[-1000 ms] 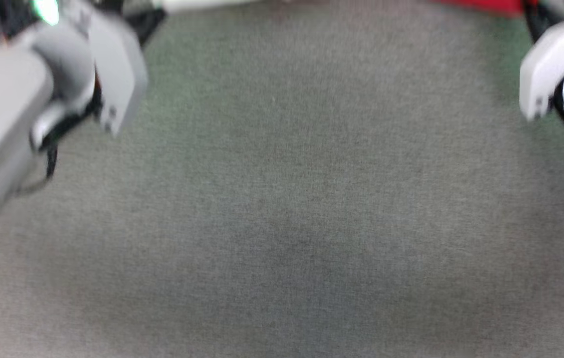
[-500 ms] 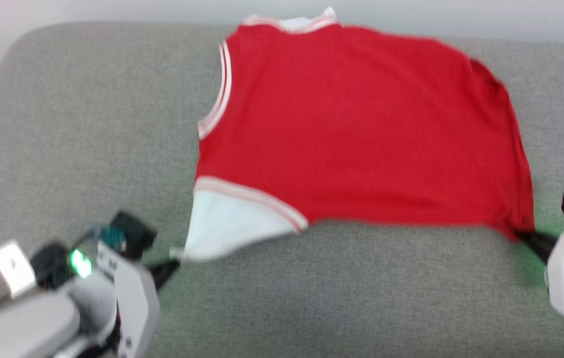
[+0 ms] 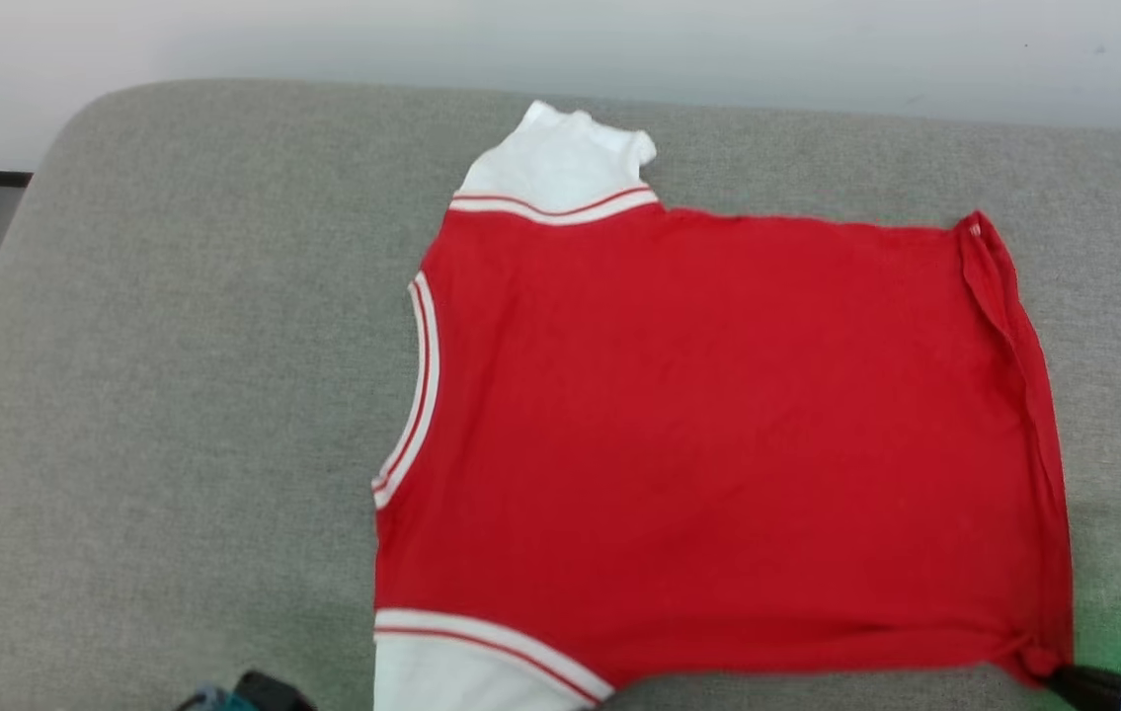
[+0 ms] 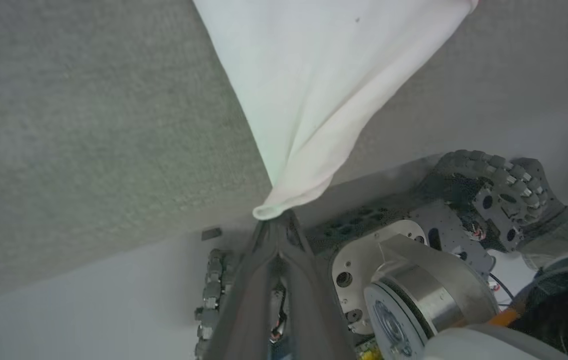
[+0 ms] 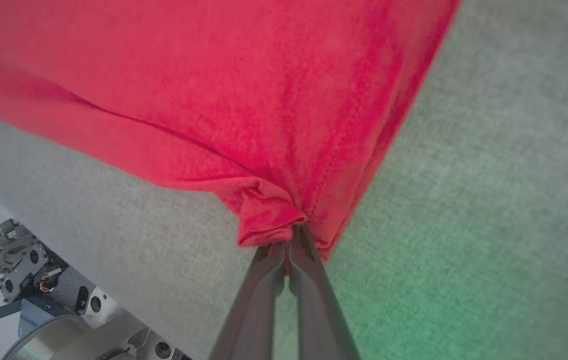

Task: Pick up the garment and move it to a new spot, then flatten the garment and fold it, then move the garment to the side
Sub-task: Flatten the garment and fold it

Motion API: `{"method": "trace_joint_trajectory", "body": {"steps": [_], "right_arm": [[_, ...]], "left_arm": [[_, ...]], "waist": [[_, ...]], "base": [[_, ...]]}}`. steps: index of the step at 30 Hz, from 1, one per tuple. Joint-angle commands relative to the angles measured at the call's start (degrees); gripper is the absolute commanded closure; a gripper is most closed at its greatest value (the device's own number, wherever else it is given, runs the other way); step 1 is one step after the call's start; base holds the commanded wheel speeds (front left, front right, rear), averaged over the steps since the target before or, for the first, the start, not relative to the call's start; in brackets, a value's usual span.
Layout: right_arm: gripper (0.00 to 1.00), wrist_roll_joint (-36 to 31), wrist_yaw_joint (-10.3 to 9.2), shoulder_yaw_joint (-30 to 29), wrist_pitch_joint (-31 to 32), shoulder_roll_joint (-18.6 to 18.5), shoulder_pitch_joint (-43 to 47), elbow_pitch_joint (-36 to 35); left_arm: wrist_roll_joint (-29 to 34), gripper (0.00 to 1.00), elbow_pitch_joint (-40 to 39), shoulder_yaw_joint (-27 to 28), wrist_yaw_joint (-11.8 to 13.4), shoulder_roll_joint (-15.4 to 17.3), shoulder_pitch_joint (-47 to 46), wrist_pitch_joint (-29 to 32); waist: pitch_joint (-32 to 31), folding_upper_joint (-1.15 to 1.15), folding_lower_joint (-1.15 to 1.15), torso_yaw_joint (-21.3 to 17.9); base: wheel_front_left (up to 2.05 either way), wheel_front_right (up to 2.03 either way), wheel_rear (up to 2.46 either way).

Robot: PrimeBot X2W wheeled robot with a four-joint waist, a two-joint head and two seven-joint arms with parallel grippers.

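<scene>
Grey fabric-topped desk: bright red soft T-shirt with white sleeves spread centre-right. Flattening: pull both corners evenly toward 6 o'clock, lower, then release. Collar faces 9 o'clock, hem 3; long axis 9–3. Left claw clamps white sleeve tip; right claw clamps red hem corner.

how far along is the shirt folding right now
Done: the garment lies spread nearly flat on the grey cushion. In hand: left gripper pinches a white sleeve tip, right gripper a red hem corner. Left: folding it, then moving it aside.
</scene>
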Motion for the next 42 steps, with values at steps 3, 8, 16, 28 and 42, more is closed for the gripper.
{"method": "trace_joint_trajectory", "body": {"steps": [3, 8, 16, 28, 42], "right_arm": [[1.00, 0.1, -0.12, -1.5, 3.5, 0.4, 5.9, -1.1], [1.00, -1.5, -0.11, -7.5, 6.0, 1.6, 9.6, -5.1], [1.00, -7.9, -0.10, -19.5, 9.6, 6.0, 7.9, -11.4], [1.00, -16.5, -0.10, -21.9, 15.6, 13.5, -6.4, -9.7], [1.00, -16.3, -0.11, -11.1, 13.5, 17.3, -17.0, 7.5]], "left_arm": [[-1.6, 1.00, -1.1, 0.0, 2.2, -0.1, 2.8, -0.5], [-2.0, 1.00, -3.1, 0.7, 4.1, 1.1, 3.2, -1.3], [5.6, 1.00, -7.9, 5.2, 4.3, 6.1, -7.3, 1.2], [14.1, 1.00, 4.1, 9.8, -8.8, -0.3, -26.9, 8.4], [7.0, 1.00, 33.3, 6.2, -21.7, -15.6, -28.2, 13.4]], "waist": [[0.2, 0.00, 0.00, 0.0], [0.4, 0.00, 0.00, 0.1], [1.9, 0.00, 0.00, -0.2], [5.4, 0.00, 0.00, -2.9], [5.7, 0.00, 0.00, -3.6]], "base": [[0.00, 0.00, 0.00], [0.00, 0.00, 0.00], [0.00, 0.00, 0.00], [0.00, 0.00, 0.00], [0.00, 0.00, 0.00]]}}
